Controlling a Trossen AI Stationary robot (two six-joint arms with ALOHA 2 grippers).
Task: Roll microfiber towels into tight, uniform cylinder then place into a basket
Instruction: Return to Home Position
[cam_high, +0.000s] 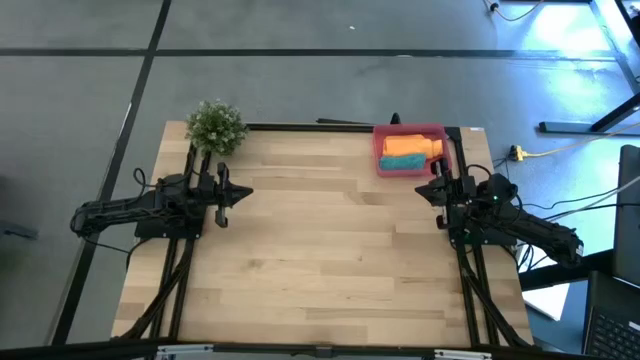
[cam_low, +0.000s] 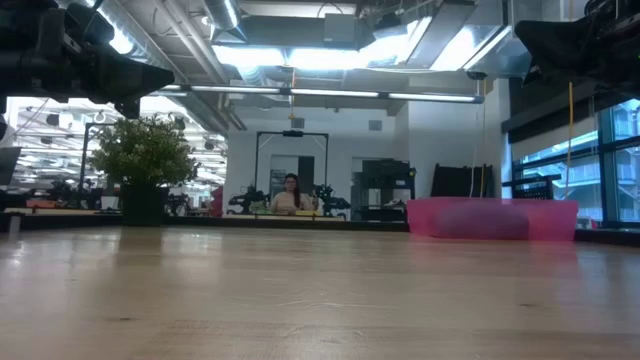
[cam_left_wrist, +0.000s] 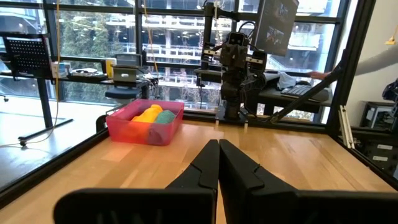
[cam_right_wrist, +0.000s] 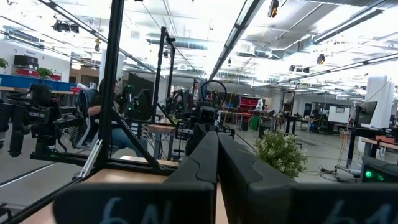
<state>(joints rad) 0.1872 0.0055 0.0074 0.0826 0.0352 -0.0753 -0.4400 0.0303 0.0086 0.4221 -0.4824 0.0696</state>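
The pinkish-red basket (cam_high: 412, 131) stands at the table's far right, and in it lie two rolled microfiber towels side by side, an orange one (cam_high: 410, 146) and a teal one (cam_high: 405, 163). The left wrist view shows the same basket (cam_left_wrist: 127, 127) with the orange roll (cam_left_wrist: 147, 114) and the teal roll (cam_left_wrist: 165, 116). My left gripper (cam_high: 244, 194) is shut with nothing in it, level above the table's left side. My right gripper (cam_high: 424, 190) is shut with nothing in it, raised just near of the basket, tipped slightly upward.
A small green potted plant (cam_high: 215, 127) stands at the table's far left corner. Bare wood (cam_high: 330, 260) stretches between the two arms and toward the near edge. Beyond the table a person (cam_low: 291, 193) sits far off in the room.
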